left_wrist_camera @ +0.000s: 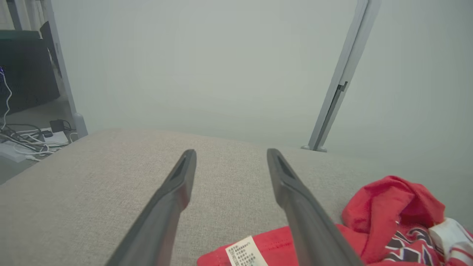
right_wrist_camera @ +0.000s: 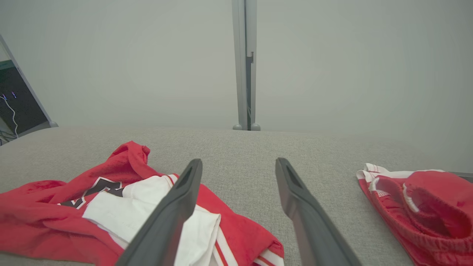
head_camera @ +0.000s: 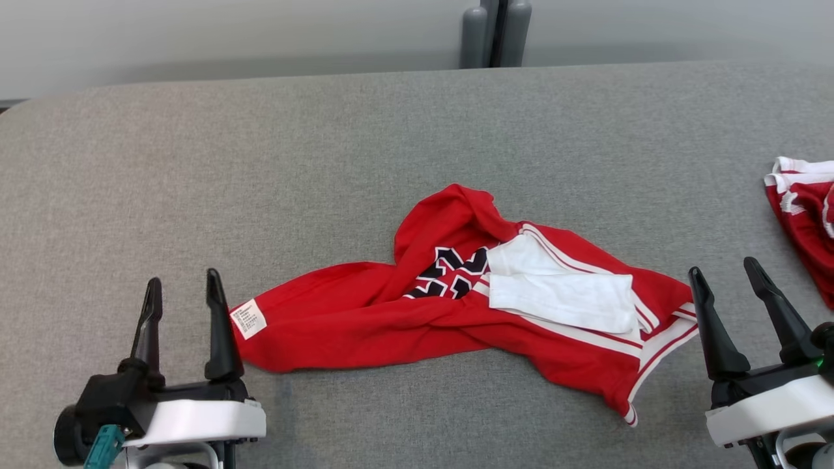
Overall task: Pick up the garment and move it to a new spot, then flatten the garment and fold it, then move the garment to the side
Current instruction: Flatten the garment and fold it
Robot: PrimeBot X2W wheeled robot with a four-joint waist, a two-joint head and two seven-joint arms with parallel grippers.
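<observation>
- The garment (head_camera: pixel 456 312), red with white trim and a black-and-white print, lies crumpled on the grey table (head_camera: pixel 260 163), bunched into a hump at its far side and trailing out toward the robot's left.
- A white panel (head_camera: pixel 560 293) is folded over the garment's right half, covering part of the print.
- A label (head_camera: pixel 248 318) sits on the garment's left end, facing up.
- The left gripper (head_camera: pixel 183 277) stands just beside that left end, fingers spread wide with nothing between them. Its inner finger does not touch the cloth.
- In the left wrist view, that inner finger crosses in front of the garment's near edge, right beside the label.
- The right gripper (head_camera: pixel 723 266) stands just beside the garment's striped right hem, fingers likewise spread and holding nothing.
- In the right wrist view, its left finger hides part of the white panel.
- A second garment (head_camera: pixel 808 208), red and white too, lies well to the right of the garment, beyond the right gripper, apart from both.
- A grey post (head_camera: pixel 495 32) rises behind the table, beyond the garment's hump, against a pale wall.
- Cables (left_wrist_camera: pixel 26 144) lie on the floor far to the garment's left, off the table.
</observation>
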